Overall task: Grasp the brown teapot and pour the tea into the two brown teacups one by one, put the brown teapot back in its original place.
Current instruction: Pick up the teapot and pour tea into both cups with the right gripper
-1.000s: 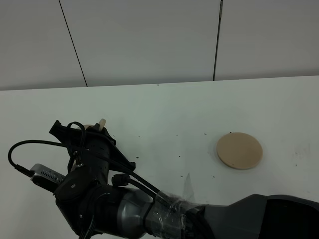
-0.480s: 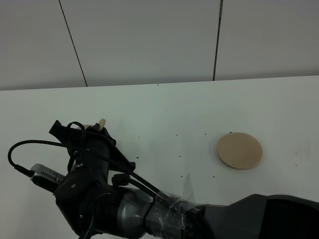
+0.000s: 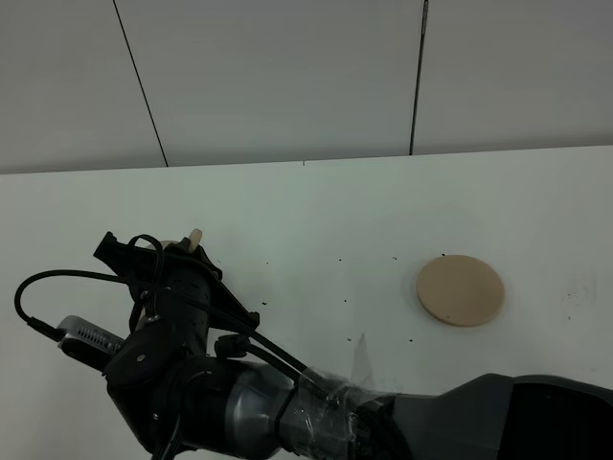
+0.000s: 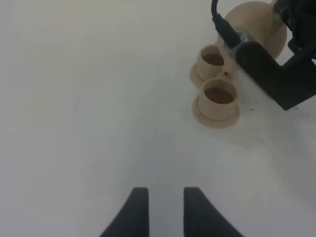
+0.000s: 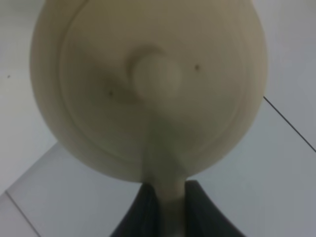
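Tan clay fills the right wrist view: the brown teapot (image 5: 148, 89) is seen lid-on, its knob at the centre, and the right tool (image 5: 163, 210) is clenched on the pot's straight handle, one dark finger (image 5: 143, 212) on each side of it. In the high view the right arm (image 3: 192, 374) reaches across to the left part of the white surface (image 3: 335, 211), and only a small tip of the teapot (image 3: 194, 236) shows above the black wrist housing. The left wrist view shows the teapot (image 4: 259, 27) held just beside and above the two brown teacups (image 4: 216, 96), partly hidden by the right arm's black bracket (image 4: 274, 69). The cups sit side by side on their small saucers, touching or nearly so, and both hold dark brown tea. The left tool (image 4: 162, 212) hangs over bare surface well apart from the cups, released, its two dark fingers standing apart with nothing between them. The original place (image 3: 460, 289), a flat round tan disc, lies bare on the right part of the surface, well apart from the teapot.
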Controlling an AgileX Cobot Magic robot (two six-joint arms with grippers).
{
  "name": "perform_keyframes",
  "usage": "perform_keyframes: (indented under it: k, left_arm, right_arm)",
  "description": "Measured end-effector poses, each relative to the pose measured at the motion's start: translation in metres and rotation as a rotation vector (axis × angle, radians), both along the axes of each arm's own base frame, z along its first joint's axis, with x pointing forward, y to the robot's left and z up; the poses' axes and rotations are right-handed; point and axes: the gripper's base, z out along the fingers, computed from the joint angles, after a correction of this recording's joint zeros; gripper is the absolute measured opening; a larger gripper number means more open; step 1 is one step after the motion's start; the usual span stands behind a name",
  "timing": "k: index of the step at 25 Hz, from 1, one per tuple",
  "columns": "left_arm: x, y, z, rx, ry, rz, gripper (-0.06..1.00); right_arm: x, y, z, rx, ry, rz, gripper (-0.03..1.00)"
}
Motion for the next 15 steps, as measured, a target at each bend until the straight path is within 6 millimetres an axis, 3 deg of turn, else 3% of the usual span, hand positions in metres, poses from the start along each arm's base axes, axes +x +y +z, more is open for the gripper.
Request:
perform_keyframes:
  k: [15]
  left_arm:
    - [0.0000, 0.0000, 0.0000, 0.000, 0.000, 0.000, 0.24]
  right_arm:
    - [-0.0005, 0.0003, -0.0001, 0.000, 0.002, 0.001, 0.09]
